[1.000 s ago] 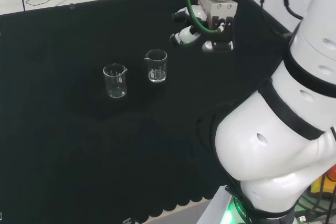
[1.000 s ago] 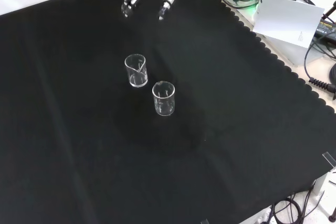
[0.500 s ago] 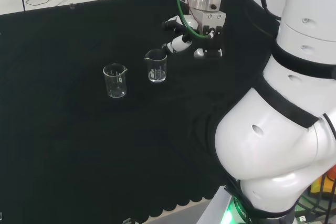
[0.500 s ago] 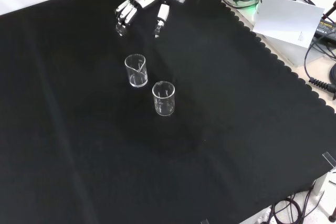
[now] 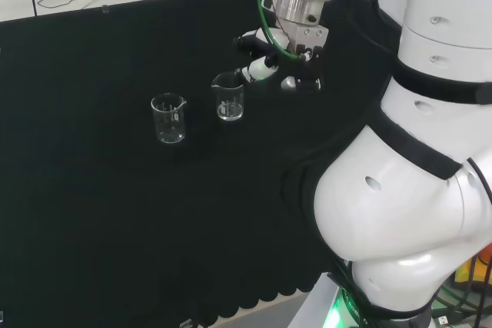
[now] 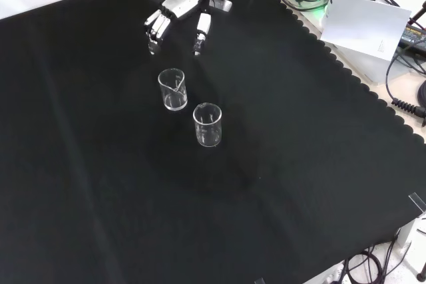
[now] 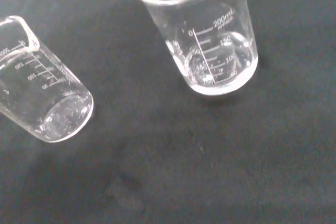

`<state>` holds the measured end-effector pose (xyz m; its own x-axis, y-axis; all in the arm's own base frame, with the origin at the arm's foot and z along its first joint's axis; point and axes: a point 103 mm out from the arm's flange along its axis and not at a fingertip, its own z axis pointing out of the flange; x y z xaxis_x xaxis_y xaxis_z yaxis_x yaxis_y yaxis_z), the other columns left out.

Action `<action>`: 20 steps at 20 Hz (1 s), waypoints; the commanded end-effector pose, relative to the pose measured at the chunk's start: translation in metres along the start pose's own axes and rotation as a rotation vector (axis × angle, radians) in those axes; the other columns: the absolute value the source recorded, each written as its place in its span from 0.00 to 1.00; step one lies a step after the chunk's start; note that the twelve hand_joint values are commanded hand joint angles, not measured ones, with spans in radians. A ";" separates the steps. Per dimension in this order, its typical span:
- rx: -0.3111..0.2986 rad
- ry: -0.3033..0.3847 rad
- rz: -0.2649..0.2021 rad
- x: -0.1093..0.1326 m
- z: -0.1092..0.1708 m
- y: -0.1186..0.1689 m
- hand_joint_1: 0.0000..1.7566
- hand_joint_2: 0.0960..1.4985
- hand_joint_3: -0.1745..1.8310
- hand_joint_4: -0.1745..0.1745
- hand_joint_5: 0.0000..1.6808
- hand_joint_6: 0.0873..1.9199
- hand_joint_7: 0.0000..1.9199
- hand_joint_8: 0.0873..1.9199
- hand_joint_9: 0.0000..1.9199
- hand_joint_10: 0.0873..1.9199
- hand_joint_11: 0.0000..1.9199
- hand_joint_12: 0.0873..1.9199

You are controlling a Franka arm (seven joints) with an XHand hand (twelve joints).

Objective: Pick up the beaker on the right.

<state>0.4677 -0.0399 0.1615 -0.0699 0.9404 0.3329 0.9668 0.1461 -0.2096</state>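
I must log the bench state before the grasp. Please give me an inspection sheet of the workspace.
Surface: black cloth, flat.
Job's things: right beaker and left beaker, as the head view shows them, upright, apart, untouched.
Clutter: nothing seen on the cloth.
Hand: hand near the right beaker, fingers relaxed, holding nothing.
Cables: green cable at the wrist; cables off the cloth edge.
Surroundings: white sheet beside the bench.
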 end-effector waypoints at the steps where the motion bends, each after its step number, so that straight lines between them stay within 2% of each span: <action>1: 0.032 0.065 -0.034 -0.006 0.018 0.009 0.48 0.59 0.00 0.38 0.24 0.00 0.12 0.31 0.18 0.31 0.02 0.72; 15: 0.003 0.155 -0.097 -0.026 0.033 0.029 0.48 0.57 0.00 0.38 0.23 0.00 0.10 0.32 0.16 0.31 0.00 0.70; 20: 0.012 0.147 -0.121 -0.027 0.038 0.042 0.48 0.57 0.00 0.38 0.23 0.00 0.11 0.32 0.16 0.31 0.00 0.69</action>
<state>0.4924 -0.0516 0.1159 -0.1280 0.8689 0.4781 0.9556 0.2371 -0.1750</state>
